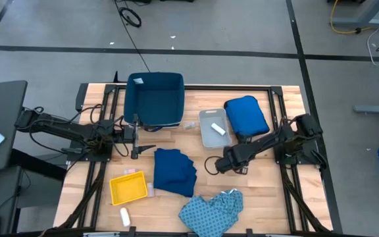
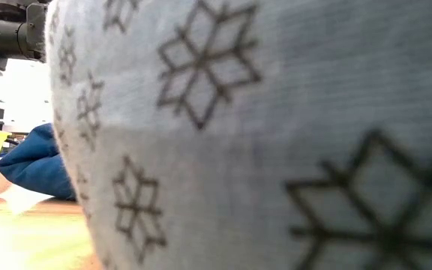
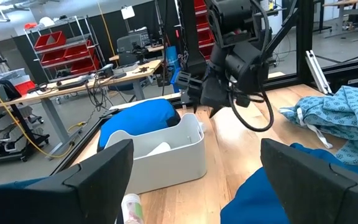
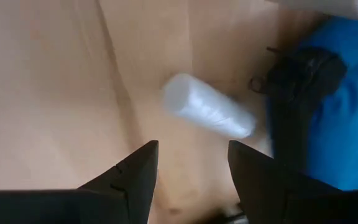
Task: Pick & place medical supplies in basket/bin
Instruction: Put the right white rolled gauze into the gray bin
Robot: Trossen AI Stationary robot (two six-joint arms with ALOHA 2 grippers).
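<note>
My right gripper (image 1: 213, 164) is open and points down at the table, between the royal-blue bundle and the patterned garment. In its wrist view a white roll (image 4: 208, 114) lies on the wood just beyond the open fingers (image 4: 192, 149), untouched. My left gripper (image 1: 137, 141) is open and empty in front of the navy bin (image 1: 155, 99). The light blue patterned garment (image 1: 212, 209) lies at the near edge and fills the low view (image 2: 276, 135). A white packet (image 1: 219, 130) lies in the grey tray. The yellow tray (image 1: 129, 188) stands near left.
The royal-blue puffy bundle (image 1: 247, 116) lies right of the grey tray. A white roll (image 1: 125, 216) lies near the front edge below the yellow tray. A small packet (image 1: 189, 125) lies between bin and grey tray. Bare wood shows at the far right.
</note>
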